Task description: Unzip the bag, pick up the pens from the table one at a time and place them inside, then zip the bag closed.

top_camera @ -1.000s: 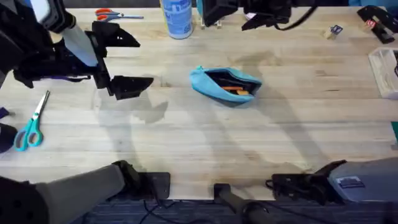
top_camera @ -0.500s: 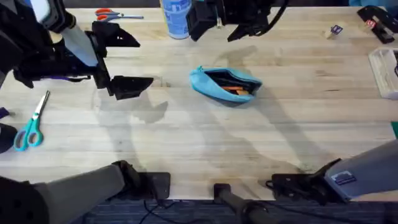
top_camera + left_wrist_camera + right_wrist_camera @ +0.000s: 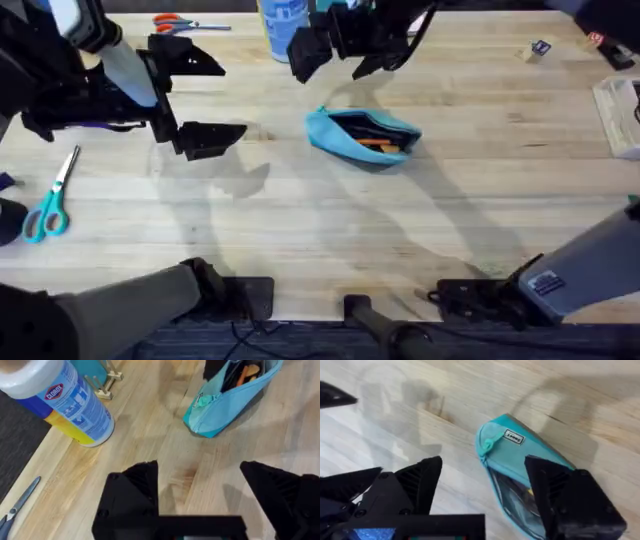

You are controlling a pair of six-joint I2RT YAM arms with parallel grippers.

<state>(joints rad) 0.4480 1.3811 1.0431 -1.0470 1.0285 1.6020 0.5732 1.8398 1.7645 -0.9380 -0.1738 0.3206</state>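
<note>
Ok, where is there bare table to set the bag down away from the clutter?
The widest bare stretch of table runs in front of the bag, toward the arm bases. Right of the bag is also bare. Crowded: the far edge by the canister and right claw, and the left side with the left claw and teal scissors.

Look at the blue-and-white canister (image 3: 65, 407) standing near the far edge of the bench (image 3: 150, 435): in the left wrist view its label carries the brand "CLOROX" in a red-and-blue diamond logo, with smaller print below that you cannot read. In the overhead view the same canister's label shows white lettering too blurred to make out. On the bag (image 3: 520, 455), a small white tag (image 3: 513, 436) sits on the fabric just beside the zipper pull (dark lettering, a short word, but too small for you to read with any certainty).
</note>
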